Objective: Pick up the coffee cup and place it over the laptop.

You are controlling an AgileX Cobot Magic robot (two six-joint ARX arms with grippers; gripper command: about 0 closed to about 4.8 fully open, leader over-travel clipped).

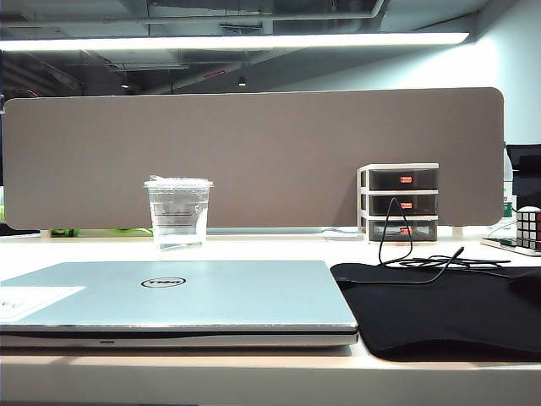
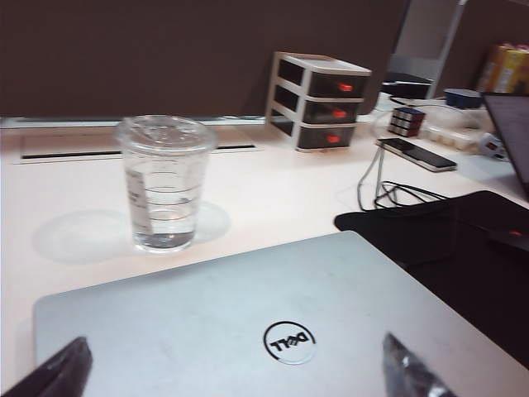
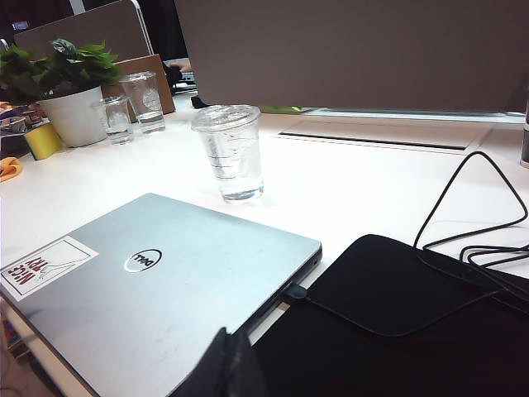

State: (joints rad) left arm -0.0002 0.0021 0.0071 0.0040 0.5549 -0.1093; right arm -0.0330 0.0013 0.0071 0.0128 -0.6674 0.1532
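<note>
The coffee cup (image 1: 178,213) stood upright on the white surface (image 1: 270,249), lid on, just behind the closed laptop (image 1: 177,300) and apart from it. A black mat (image 1: 439,309) lay beside the laptop with a black cable (image 1: 406,254) trailing over it, and a small drawer unit (image 1: 399,201) stood further back. The left claw (image 2: 235,368) hovered in front of the laptop, fingers wide apart and empty. Of the right claw (image 3: 231,364) only one dark tip showed above the laptop and mat; the claw was closed.

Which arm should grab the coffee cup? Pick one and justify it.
Left, probably. The coffee cup stands on the exterior view's left, behind the laptop. The left end effector is open and faces it; the right end effector sits farther off.
</note>
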